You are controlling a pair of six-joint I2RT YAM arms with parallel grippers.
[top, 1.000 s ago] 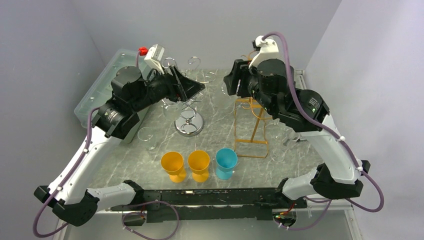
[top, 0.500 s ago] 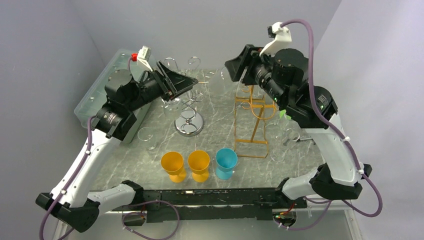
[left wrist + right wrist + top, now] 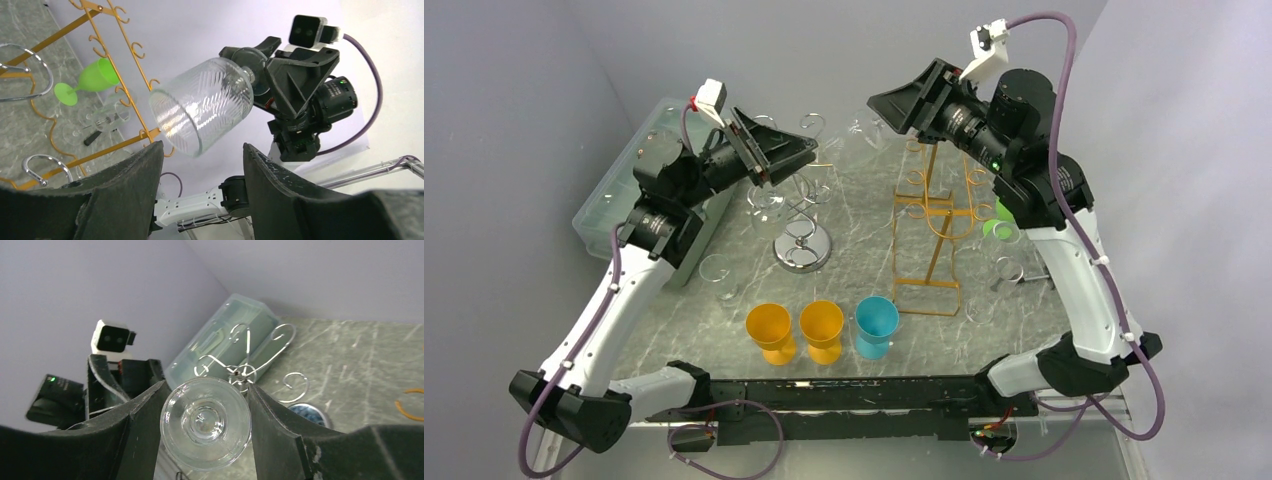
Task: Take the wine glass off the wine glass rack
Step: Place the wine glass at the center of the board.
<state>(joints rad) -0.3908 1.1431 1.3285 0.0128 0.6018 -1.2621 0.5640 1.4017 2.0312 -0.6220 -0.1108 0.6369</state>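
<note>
My right gripper (image 3: 886, 104) is shut on a clear wine glass (image 3: 868, 129) and holds it on its side in the air, up and to the left of the gold rack (image 3: 930, 215). In the right wrist view the glass's round foot (image 3: 206, 422) sits between my fingers (image 3: 142, 432). In the left wrist view the ribbed bowl (image 3: 205, 102) points towards my left gripper (image 3: 200, 170), which is open and empty a short way from it. My left gripper (image 3: 802, 152) hovers above the silver rack (image 3: 802, 225).
Two orange cups (image 3: 770, 328) (image 3: 821, 326) and a blue cup (image 3: 876, 322) stand near the front. A clear plastic bin (image 3: 619, 190) is at the left. A green glass (image 3: 998, 228) and clear glasses (image 3: 1008, 270) lie right of the gold rack; another clear glass (image 3: 719, 272) at left.
My right arm has risen, carrying the clear glass away from the gold rack. My left gripper has lifted and tilted up towards it.
</note>
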